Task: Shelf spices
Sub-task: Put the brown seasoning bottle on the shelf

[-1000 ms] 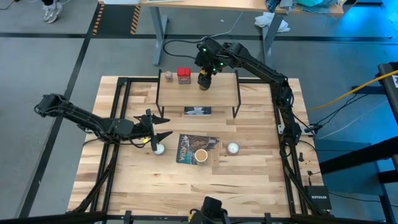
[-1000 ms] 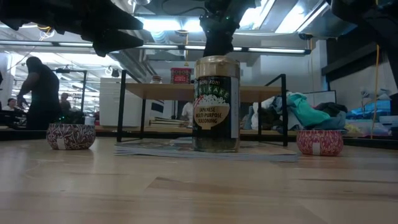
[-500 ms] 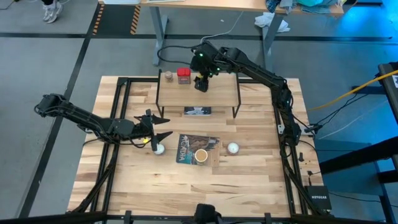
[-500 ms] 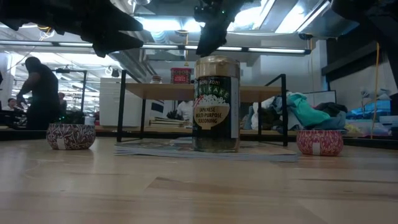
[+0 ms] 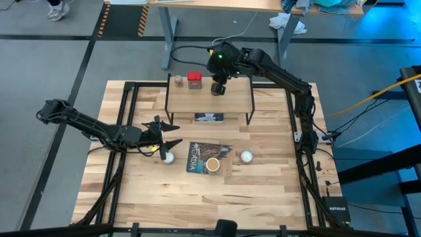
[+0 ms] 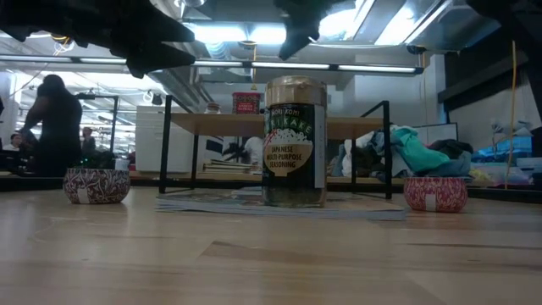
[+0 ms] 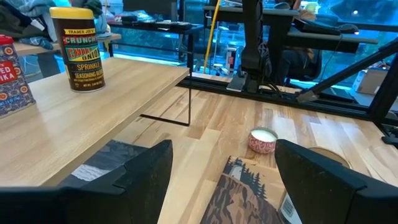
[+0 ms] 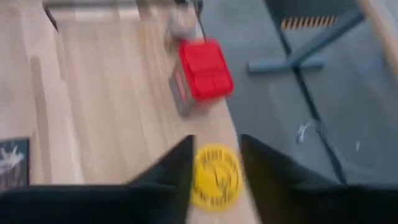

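Note:
The shelf (image 5: 197,97) stands at the table's far side. On its board stand a tiny brownish jar (image 5: 178,80), a red square tin (image 5: 194,79) and the yellow-topped jar (image 7: 78,46), each upright on its base. My right gripper (image 8: 215,168) hovers above the yellow jar (image 8: 215,176), fingers apart, touching nothing. The wider tan jar (image 5: 212,164) stands upright on a flat picture book (image 5: 204,157) in the middle of the table. My left gripper (image 5: 166,135) waits open, high over the table's left half.
Two small white round tins (image 5: 169,157) (image 5: 246,157) sit on the table either side of the book. A small dark card (image 5: 208,118) lies under the shelf. In the low view the tan jar (image 6: 295,140) stands in front of the shelf (image 6: 220,124).
My right gripper has risen off the yellow jar and tipped. The jar stays standing on the shelf.

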Motion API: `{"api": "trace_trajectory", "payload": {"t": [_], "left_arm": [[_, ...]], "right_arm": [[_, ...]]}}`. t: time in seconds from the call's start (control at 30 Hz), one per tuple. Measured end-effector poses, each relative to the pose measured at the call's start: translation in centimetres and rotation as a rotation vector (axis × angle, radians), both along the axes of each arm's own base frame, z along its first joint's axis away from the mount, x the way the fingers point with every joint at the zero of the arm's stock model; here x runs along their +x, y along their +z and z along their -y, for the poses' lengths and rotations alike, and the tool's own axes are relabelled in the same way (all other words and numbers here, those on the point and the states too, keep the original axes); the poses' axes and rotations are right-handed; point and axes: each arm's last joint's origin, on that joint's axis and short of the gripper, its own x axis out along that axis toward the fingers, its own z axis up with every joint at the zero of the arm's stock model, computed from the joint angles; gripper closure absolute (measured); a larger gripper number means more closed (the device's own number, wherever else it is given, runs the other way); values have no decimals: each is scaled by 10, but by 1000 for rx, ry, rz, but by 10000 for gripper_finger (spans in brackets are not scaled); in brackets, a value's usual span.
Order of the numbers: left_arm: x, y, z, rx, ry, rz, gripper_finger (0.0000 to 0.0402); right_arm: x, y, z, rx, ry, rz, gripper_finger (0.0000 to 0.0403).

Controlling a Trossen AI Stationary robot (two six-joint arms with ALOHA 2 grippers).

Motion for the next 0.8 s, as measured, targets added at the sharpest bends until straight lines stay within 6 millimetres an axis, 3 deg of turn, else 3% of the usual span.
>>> {"api": "trace_trajectory", "payload": {"t": [0.07,0.13,0.8], "left_arm": [[0,0,0,-2,-1,1,125],[0,0,0,-5,0,2,125],[0,0,1,-17,-13,7,125]], "right_arm": [[-3,-3,3,18,-17,-22,361],[-2,-3,3,19,-20,-21,386],[1,-16,4,85,-69,-66,401]]}}
